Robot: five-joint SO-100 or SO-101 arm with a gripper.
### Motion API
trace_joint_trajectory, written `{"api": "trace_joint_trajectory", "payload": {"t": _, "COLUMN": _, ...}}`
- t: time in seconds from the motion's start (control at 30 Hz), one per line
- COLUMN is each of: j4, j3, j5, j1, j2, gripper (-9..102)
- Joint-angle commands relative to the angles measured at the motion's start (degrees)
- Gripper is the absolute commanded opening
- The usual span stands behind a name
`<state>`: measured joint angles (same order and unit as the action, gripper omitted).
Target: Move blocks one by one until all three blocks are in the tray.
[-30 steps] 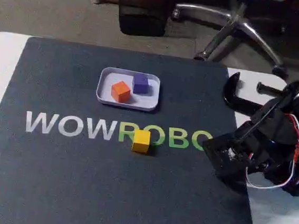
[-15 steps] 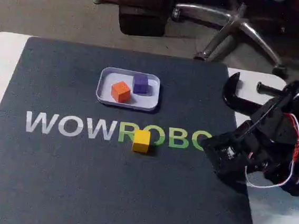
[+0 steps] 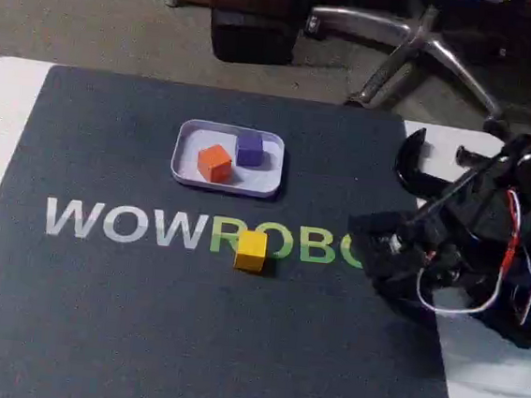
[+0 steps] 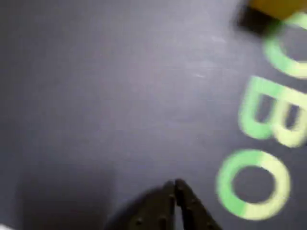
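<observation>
The pale lavender-white tray (image 3: pixel 183 174) lies on the dark mat and holds the orange block (image 3: pixel 214 162) and the purple block (image 3: pixel 250 148). On the mat's green lettering below the tray sits the yellow block (image 3: pixel 251 250); its edge (image 4: pixel 278 7) shows at the top right of the wrist view. My gripper (image 4: pixel 174 187) hangs low over the bare mat with its fingertips together and nothing between them. In the fixed view the arm's black head (image 3: pixel 401 254) is at the mat's right edge, well right of the yellow block.
The dark mat (image 3: pixel 94 314) with WOWROBO lettering covers most of the white table. A black C-clamp (image 3: pixel 419 171) sits at the table's right edge behind the arm. An office chair base (image 3: pixel 421 54) stands on the floor beyond.
The arm has shifted left over the mat's right edge, toward the yellow block. The blocks and the tray have not moved.
</observation>
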<state>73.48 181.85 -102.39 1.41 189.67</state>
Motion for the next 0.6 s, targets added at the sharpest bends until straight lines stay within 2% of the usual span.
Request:
{"api": "trace_joint_trajectory", "payload": {"t": 0.0, "j4": 0.44, "j3": -0.18, "j5": -0.35, "j1": -4.13, "j2": -0.09, "gripper": -8}}
{"api": "trace_joint_trajectory", "payload": {"t": 0.2, "j4": -1.05, "j3": -0.26, "j5": -0.44, "j1": -5.01, "j2": -0.09, "gripper": -8}}
{"api": "trace_joint_trajectory", "payload": {"t": 0.37, "j4": -2.64, "j3": -4.66, "j5": -5.62, "j1": -12.83, "j2": -0.18, "gripper": -7}}
{"api": "trace_joint_trajectory", "payload": {"t": 0.57, "j4": 4.92, "j3": -17.58, "j5": -7.03, "j1": -17.05, "j2": -0.18, "gripper": -5}}
